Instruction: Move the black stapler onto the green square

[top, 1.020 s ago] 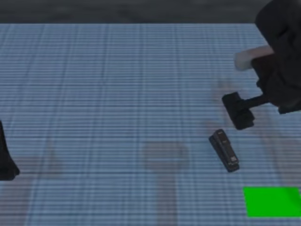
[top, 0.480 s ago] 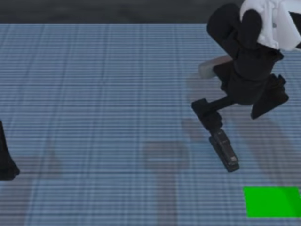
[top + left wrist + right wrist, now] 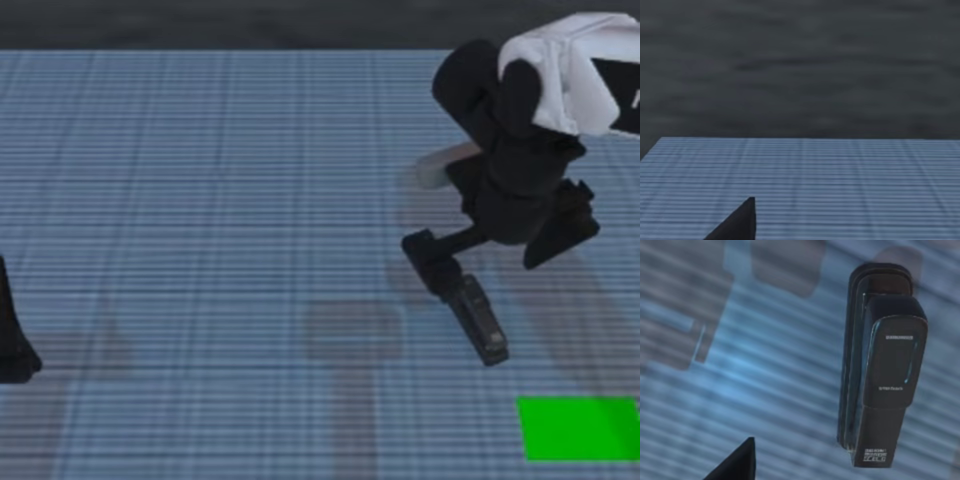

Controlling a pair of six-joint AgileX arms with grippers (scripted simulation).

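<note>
The black stapler [image 3: 480, 320] lies flat and slanted on the table, right of centre; the right wrist view shows the stapler [image 3: 882, 385] close below, lengthwise. My right gripper [image 3: 497, 248] hangs over its far end, open and holding nothing. In the top view one finger [image 3: 435, 262] overlaps that end of the stapler; contact cannot be judged. Only one fingertip [image 3: 742, 462] shows in the right wrist view, apart from the stapler. The green square [image 3: 578, 428] lies bare at the front right corner. My left gripper [image 3: 15, 345] is parked at the left edge, open.
The blue striped table [image 3: 220, 200] runs back to a dark far edge [image 3: 250, 48]. The left wrist view shows only the table [image 3: 815, 180], one of its fingertips [image 3: 742, 222] and a dark backdrop.
My right arm has swung in to the left and lowered, bringing its finger from beside the stapler to over the stapler's far end. Stapler, green square and left arm have not moved.
</note>
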